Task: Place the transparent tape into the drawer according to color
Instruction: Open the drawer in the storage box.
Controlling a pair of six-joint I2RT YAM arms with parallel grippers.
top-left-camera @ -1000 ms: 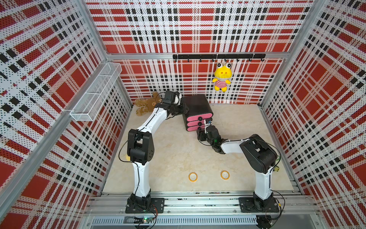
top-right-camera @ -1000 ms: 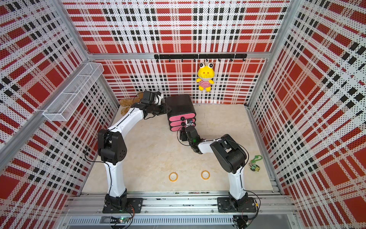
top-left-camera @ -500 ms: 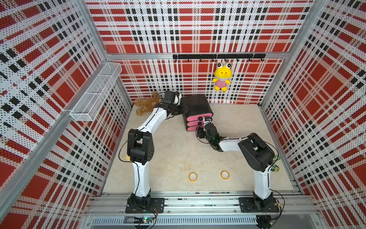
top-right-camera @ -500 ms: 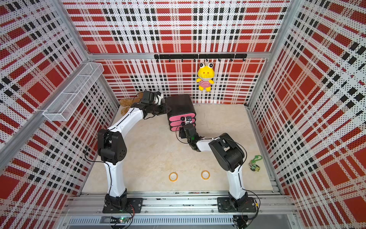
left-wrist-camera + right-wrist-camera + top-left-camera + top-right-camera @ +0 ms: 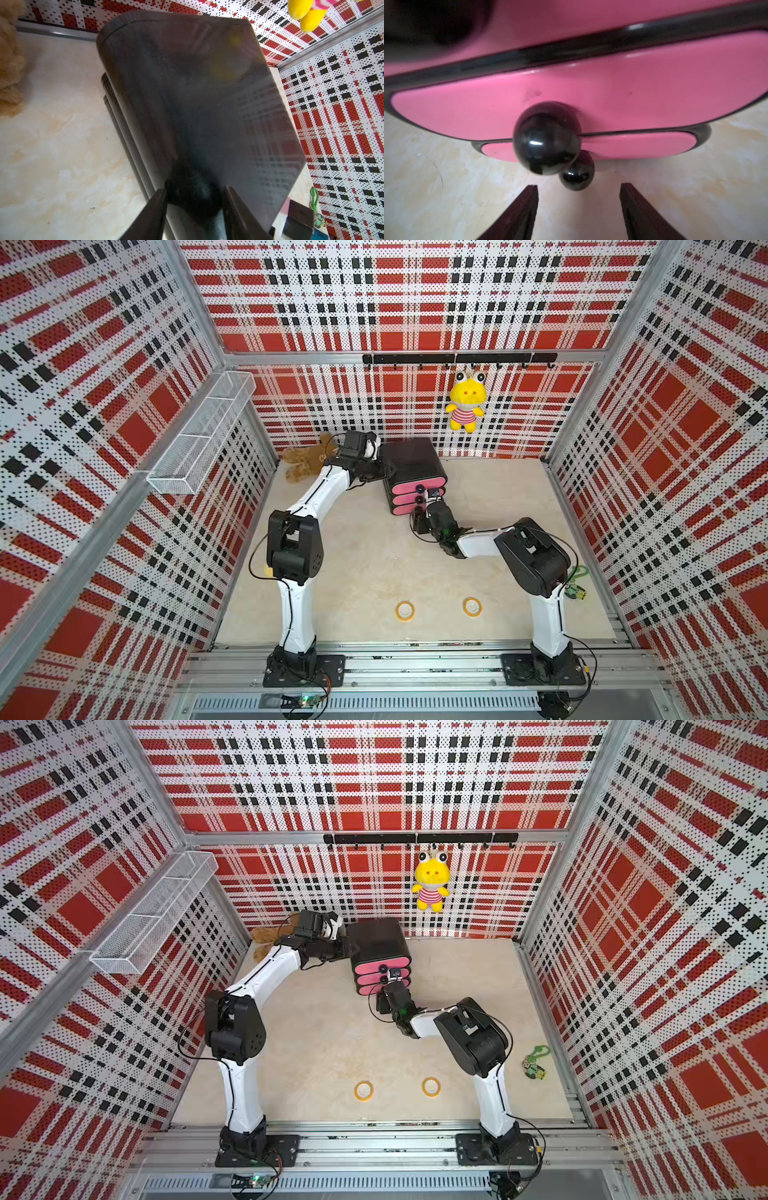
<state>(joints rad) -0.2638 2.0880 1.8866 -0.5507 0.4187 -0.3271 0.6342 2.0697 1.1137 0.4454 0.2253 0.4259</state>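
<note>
Two fingers (image 5: 527,207) of the right end effector (image 5: 579,197) stand about half apart, empty, just short of a glossy black knob (image 5: 547,138) on the drawer chest (image 5: 411,460). The left end effector (image 5: 195,193) is half open at that chest's rounded upper edge, probably bracing it. Nearer the arm bases, two orange tape rings (image 5: 405,610) lie flat on the desk (image 5: 365,572): likely light, stiff, slick; pinch across the band, through the core.

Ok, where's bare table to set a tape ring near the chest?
Bare: the table middle, bordered by both arms, the chest and orange tape rings; also between chest and right wall. Crowded: drawer fronts, with right gripper; chest's left side, with left gripper and brown plush.
</note>
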